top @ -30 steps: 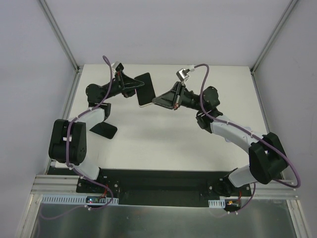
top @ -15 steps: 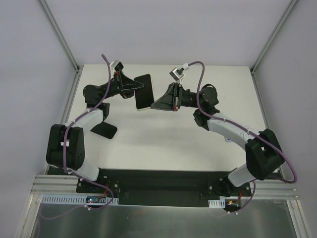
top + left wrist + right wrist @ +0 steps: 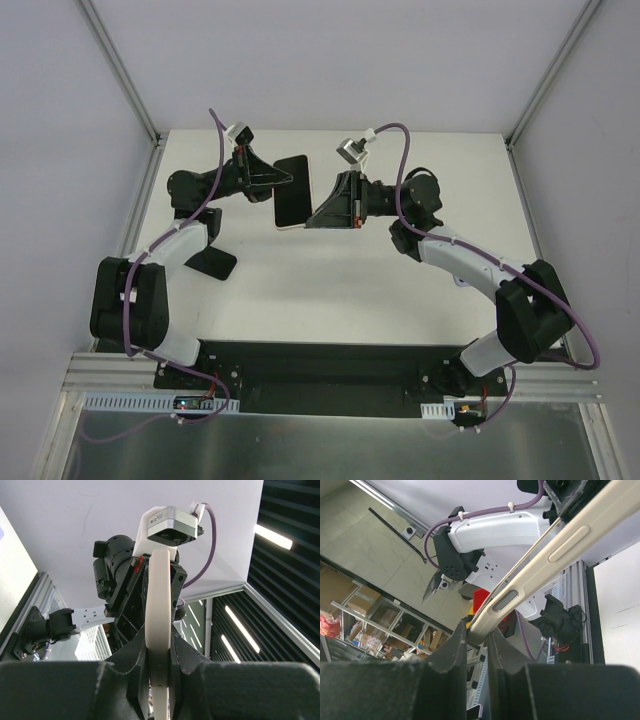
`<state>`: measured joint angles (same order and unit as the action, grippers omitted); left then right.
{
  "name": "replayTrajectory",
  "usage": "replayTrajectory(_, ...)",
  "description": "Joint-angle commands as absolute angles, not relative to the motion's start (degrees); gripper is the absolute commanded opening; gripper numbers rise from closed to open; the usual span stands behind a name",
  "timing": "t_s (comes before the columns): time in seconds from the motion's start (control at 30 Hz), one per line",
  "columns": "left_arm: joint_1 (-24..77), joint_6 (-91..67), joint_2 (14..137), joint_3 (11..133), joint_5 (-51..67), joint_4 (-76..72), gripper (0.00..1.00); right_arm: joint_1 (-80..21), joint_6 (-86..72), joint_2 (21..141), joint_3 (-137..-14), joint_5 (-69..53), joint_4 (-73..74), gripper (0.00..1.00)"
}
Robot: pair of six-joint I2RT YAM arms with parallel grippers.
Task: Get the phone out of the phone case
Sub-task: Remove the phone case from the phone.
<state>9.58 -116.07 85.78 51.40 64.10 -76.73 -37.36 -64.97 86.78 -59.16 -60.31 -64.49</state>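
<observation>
— Where's the phone [image 3: 292, 188]?

— Up in the air over the far part of the counter [image 3: 370, 290], between my two arms. It is sitting in the phone case [image 3: 160, 605], whose cream edge runs straight up the middle of my left wrist view. Its dark face shows from above.

— And your jaws?

— Both pairs are clenched on it. My left jaws pinch one long edge, a finger [image 3: 192, 667] on each side of the cream rim. My right jaws bite the opposite side near the lower corner. In that wrist view the case's side buttons [image 3: 506, 601] slant away just above the fingers [image 3: 451, 652].

— Anything else down there?

— A flat black thing [image 3: 212, 262] lies on the counter beside my left arm [image 3: 180, 240], well apart from the phone.
</observation>
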Motion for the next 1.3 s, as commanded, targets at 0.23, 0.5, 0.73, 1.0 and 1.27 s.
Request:
replayTrajectory(0.23,11.4,-110.6,84.3,51.8,63.9,-70.0,0.00,-38.8,-60.1,83.8,-63.4,-64.4,-83.3,0.01)
replayTrajectory(0.5,11.4,-110.1,83.7,52.0,64.4,-68.7,0.00,-38.0,-56.2,82.7,-63.3,-66.3,-78.8,0.01)
replayTrajectory(0.73,11.4,-109.9,83.6,52.4,64.6,-68.2,0.00,-37.9,-47.7,80.4,-63.1,-67.3,-67.8,0.01)
replayTrajectory(1.0,11.4,-109.9,83.6,52.7,64.7,-67.9,0.00,-37.9,-43.8,79.1,-62.7,-67.2,-63.6,0.01)
replayTrajectory(1.27,11.4,-109.8,83.6,52.9,64.8,-66.4,0.00,-37.9,-42.5,78.8,-63.0,-67.9,-62.8,0.01)
